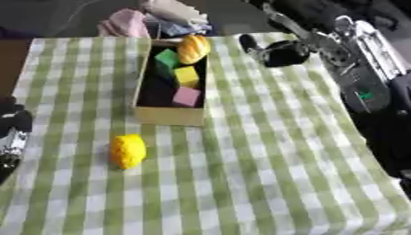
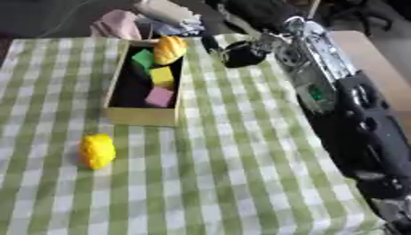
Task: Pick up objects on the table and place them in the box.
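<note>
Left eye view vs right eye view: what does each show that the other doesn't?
Only the left eye view shows the left hand, at the left edge near the table's side.

Only the right eye view shows the bare brown surface beyond the cloth's right edge, and more of the right arm lower down.

Both share the box with green, yellow and pink blocks, the orange piece at its far end, the yellow object on the checked cloth, and the right hand beside the box.

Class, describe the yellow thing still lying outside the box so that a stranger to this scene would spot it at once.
Start at the green-and-white checked tablecloth and find the open cardboard box near its far middle. Just in front of the box's near left corner lies a yellow lumpy object, alone on the cloth. Unlike the yellow block, it is rounded and outside the box.
</note>
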